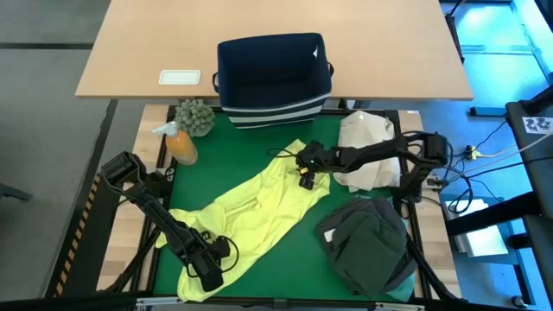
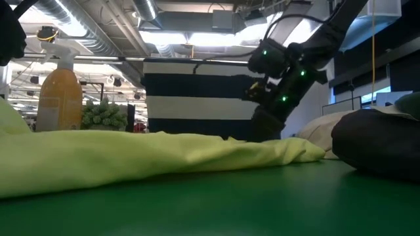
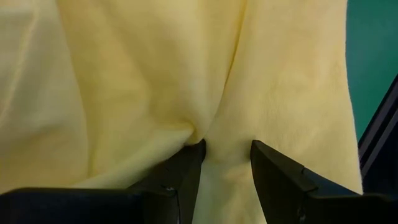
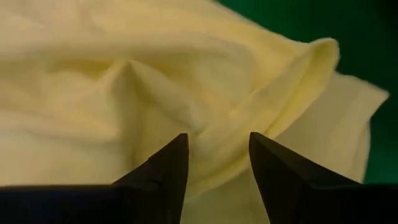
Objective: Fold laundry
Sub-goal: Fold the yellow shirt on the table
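The left gripper at 7 o'clock is part open over the yellow-green shirt, which lies diagonally across the green desk. The right gripper – at 1 o'clock, over the shirt's far end – is half open, holding nothing.
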{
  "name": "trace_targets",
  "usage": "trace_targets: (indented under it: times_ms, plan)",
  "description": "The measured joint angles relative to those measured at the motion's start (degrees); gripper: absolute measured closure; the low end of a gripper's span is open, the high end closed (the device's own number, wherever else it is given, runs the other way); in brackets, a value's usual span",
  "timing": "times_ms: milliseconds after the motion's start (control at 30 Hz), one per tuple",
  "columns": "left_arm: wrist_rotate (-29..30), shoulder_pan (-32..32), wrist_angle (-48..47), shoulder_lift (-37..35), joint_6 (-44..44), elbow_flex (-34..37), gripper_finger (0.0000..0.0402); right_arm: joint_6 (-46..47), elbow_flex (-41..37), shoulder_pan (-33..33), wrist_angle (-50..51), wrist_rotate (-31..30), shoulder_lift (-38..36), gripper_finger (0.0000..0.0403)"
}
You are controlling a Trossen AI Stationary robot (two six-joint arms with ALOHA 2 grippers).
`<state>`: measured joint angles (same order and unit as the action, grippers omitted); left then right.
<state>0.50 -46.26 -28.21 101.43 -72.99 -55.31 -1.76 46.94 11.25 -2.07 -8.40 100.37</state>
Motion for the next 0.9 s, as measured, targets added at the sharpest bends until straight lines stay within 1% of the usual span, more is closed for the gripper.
trace_targets:
  times_ms: [167,267,300,367,433,500,533,567,633,700,800,900]
  plan:
    - [0.02,0.00,0.01,0.00,0.01,0.00,0.0265,0.01,0.10,0.01,-0.66,-0.10,1.54,0.0217]
    - [0.02,0.00,0.00,0.00,0.04,0.00,0.0265,0.06,0.21,0.00,0.64,-1.42,1.61,0.0219]
    - [0.01,0.00,0.01,0.00,0.04,0.00,0.0265,0.05,0.25,-0.03,1.33,-2.79,1.59,0.0226]
    - [0.02,0.00,0.01,0.00,0.04,0.00,0.0265,-0.03,0.28,-0.05,2.81,-4.62,1.26,0.0255]
    - [0.02,-0.01,-0.01,0.00,0.02,0.00,0.0265,-0.76,0.21,-0.01,3.45,-5.44,1.17,0.0303]
    - [0.02,0.00,0.01,0.00,0.02,0.00,0.0265,-1.80,0.19,-0.01,4.51,-5.47,0.64,0.0364]
    - [0.02,0.00,0.00,0.00,0.00,0.00,0.0265,-2.25,0.33,-0.01,5.36,-5.54,0.36,0.0382]
    - [0.02,0.00,-0.01,0.02,0.00,0.00,0.0265,-2.66,0.85,0.00,6.55,-5.56,0.04,0.0387]
    - [-0.05,0.00,0.07,0.00,-0.04,0.00,0.0265,-2.80,2.00,0.01,9.20,-6.47,-0.52,0.0381]
    - [-0.07,-0.16,0.07,0.02,-0.30,0.00,0.0265,-3.30,3.74,0.01,12.28,-8.12,-1.33,0.0382]
    - [0.04,-0.55,0.09,0.02,-0.78,0.00,0.0265,-5.03,6.07,0.01,16.69,-10.85,-2.52,0.0396]
    - [0.62,-1.15,0.12,0.02,-1.85,0.00,0.0265,-6.37,7.56,0.01,20.08,-13.33,-3.22,0.0394]
